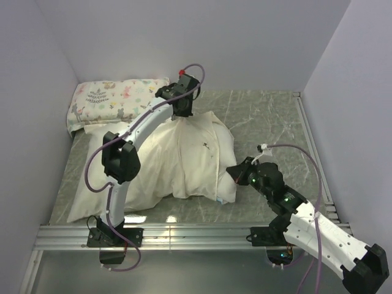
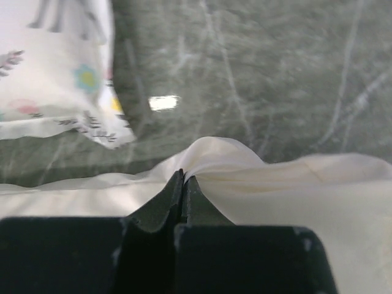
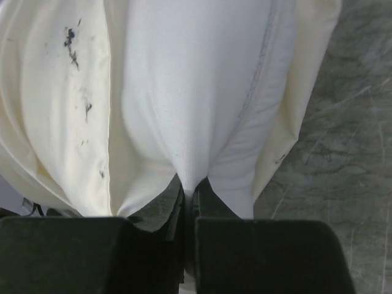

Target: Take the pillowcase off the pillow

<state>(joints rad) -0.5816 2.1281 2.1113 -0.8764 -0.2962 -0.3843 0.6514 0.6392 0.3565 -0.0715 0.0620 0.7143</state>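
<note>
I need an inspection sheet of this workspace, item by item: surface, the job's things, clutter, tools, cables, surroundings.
Surface: grey-green marbled tabletop, mostly bare on the right.
Job's things: cream glossy fabric pillowcase, dark specks on it, partly covering the plump matte white pillow.
Clutter: small animal-and-leaf printed pillow in the far left corner.
Tools: left tool shut on the pillowcase's far end; right tool shut on the pillow's exposed end.
Cables: purple cables loop along both arms.
Surroundings: plain pale walls on three sides.
</note>
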